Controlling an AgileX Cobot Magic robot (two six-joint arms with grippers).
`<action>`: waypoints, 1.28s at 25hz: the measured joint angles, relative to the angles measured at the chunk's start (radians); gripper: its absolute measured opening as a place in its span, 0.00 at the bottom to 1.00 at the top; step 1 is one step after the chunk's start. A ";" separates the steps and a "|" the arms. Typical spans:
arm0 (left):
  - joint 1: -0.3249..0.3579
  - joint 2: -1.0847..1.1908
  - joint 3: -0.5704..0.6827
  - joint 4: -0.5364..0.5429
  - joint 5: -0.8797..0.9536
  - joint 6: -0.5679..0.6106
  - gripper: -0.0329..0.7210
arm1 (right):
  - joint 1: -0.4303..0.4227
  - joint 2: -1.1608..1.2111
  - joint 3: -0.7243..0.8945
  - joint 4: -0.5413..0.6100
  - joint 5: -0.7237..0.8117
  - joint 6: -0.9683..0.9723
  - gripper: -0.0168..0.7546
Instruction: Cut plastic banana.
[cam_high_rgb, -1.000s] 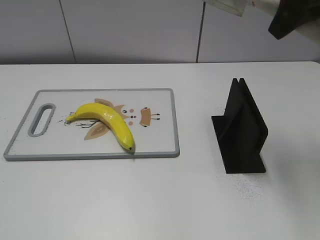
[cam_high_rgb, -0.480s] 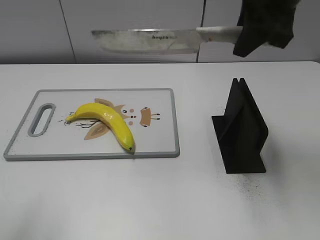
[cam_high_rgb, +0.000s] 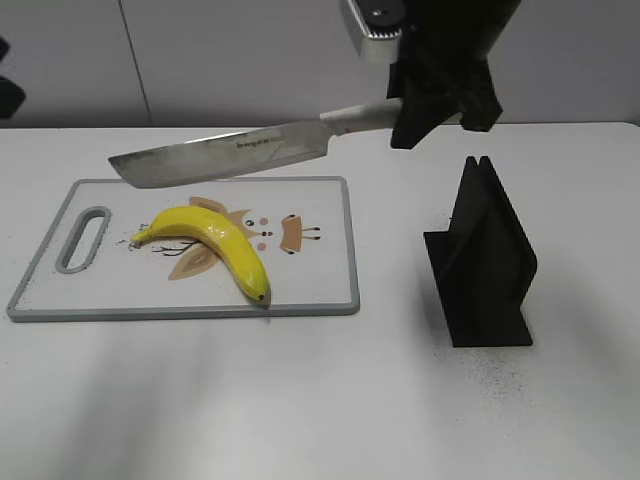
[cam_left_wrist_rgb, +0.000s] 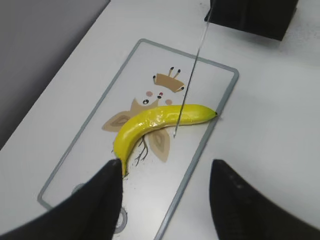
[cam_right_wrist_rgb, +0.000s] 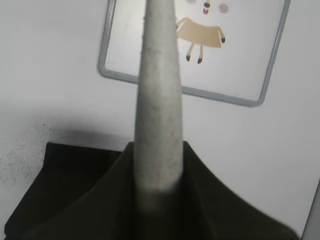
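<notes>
A yellow plastic banana (cam_high_rgb: 212, 238) lies on the grey-rimmed cutting board (cam_high_rgb: 340, 300), curved, with its tip toward the board's front edge. My right gripper (cam_high_rgb: 440, 95) is shut on the pale handle of a large knife (cam_high_rgb: 225, 155). The blade hangs in the air over the board's far side, above the banana, with its tip slanted down to the left. In the right wrist view the handle (cam_right_wrist_rgb: 157, 95) runs out from the shut jaws (cam_right_wrist_rgb: 157, 155). My left gripper (cam_left_wrist_rgb: 167, 197) is open and empty high up, off to the left of the board; the knife (cam_left_wrist_rgb: 189, 75) shows in its view edge-on.
A black knife stand (cam_high_rgb: 485, 260) stands upright on the white table, right of the board; it also shows in the left wrist view (cam_left_wrist_rgb: 255, 15). The board has a handle slot (cam_high_rgb: 82, 240) at its left end. A grey wall runs behind the table.
The right arm has swung the knife down and to the left, from high at the back right to just above the board. The banana and board have not moved.
</notes>
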 joint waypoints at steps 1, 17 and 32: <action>-0.017 0.032 -0.019 0.008 -0.001 0.006 0.77 | 0.004 0.015 -0.019 0.009 0.000 -0.004 0.23; -0.165 0.338 -0.192 0.157 -0.028 0.013 0.76 | 0.029 0.134 -0.175 0.108 -0.001 -0.021 0.23; -0.165 0.398 -0.196 0.179 -0.082 0.013 0.22 | 0.029 0.140 -0.177 0.140 -0.039 -0.026 0.23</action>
